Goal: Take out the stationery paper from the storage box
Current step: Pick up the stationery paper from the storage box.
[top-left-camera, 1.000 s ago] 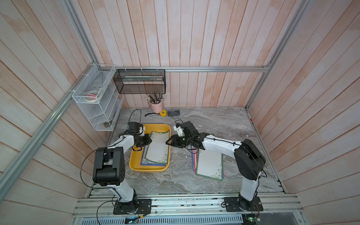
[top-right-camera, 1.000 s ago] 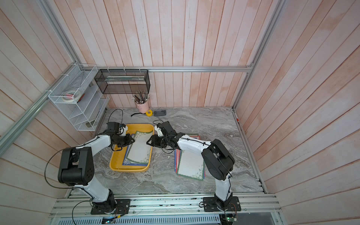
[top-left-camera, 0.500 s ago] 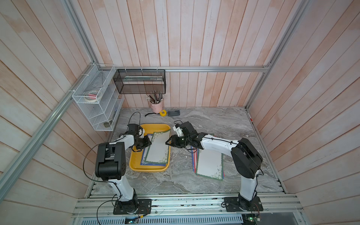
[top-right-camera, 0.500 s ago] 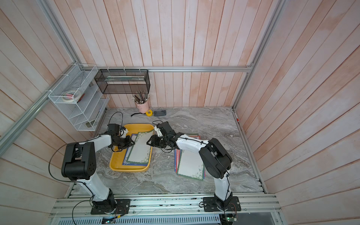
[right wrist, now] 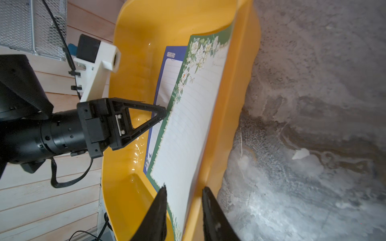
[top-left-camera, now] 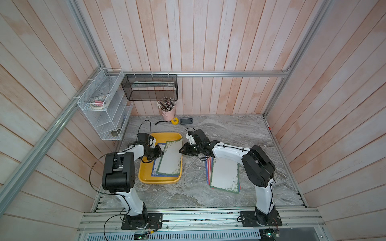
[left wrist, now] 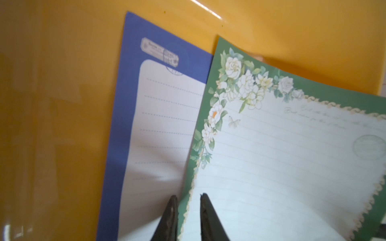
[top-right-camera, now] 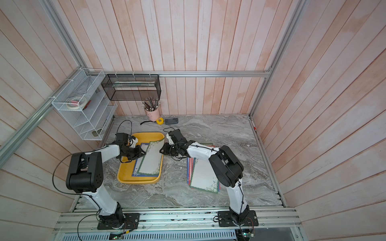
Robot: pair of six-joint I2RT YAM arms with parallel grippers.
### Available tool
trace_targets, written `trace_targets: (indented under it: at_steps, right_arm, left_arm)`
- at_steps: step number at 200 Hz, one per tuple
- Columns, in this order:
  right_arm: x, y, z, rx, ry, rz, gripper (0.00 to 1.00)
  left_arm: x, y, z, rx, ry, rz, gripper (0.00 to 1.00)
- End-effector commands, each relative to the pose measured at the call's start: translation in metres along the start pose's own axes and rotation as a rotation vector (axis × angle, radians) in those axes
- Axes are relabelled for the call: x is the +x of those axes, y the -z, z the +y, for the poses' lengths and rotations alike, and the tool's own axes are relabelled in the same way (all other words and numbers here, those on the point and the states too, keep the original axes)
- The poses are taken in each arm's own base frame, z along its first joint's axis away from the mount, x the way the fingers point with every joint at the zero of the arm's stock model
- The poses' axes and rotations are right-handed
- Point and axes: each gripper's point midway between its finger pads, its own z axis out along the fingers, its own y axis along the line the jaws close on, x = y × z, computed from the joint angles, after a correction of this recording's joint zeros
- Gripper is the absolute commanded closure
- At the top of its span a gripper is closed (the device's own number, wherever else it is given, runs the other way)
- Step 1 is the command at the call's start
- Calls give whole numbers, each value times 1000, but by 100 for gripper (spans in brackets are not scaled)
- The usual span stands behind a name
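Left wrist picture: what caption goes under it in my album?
Left tool straddles the edge of a green flowery sheet, above a blue sheet in the yellow tray.

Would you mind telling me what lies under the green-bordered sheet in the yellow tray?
A blue-bordered sheet lies under the green-bordered sheet, showing along one side inside the yellow tray. Whether more sheets lie beneath is hidden by it.

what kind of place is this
Probably a robot test cell dressed as a desk corner: two arms bolted to a rail, an aluminium frame round wood-panel walls, and a pencil cup near a wire rack.
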Motion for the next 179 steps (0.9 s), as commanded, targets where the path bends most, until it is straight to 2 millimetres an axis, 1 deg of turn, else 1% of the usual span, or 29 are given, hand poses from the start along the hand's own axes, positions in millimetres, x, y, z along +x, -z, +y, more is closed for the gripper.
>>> trace_targets:
  at_steps: [1,39,61,70,83,94,110,124,151,179]
  right_arm:
    - [-7,-5,-9,20,0,-11,73]
    - [-5,-8,-16,23,-11,6,75]
    - [-3,-10,-17,9,-20,13,81]
    - [-3,-10,-17,-5,-24,16,86]
    - [-1,-11,-18,-17,-36,23,90]
    - [-1,-10,-20,-21,-43,23,90]
    - [-1,-9,-22,-22,-45,20,91]
    - [0,-9,-23,-24,-48,21,91]
    - [-1,-9,-21,-39,-50,23,91]
    - [-2,-10,-18,-53,-54,26,91]
  left_arm:
    - [1,1,-6,40,4,-6,79]
    - [1,1,-13,88,17,-6,78]
    - [1,2,-18,131,34,-10,78]
    - [2,2,-18,139,41,-10,78]
    - [1,2,-15,135,51,-12,71]
    - [1,1,-13,127,57,-12,63]
    - [2,-1,-10,117,63,-9,56]
    - [4,-4,-7,107,70,2,53]
    - [7,-9,-1,83,75,22,50]
    - [9,-11,6,5,33,35,41]
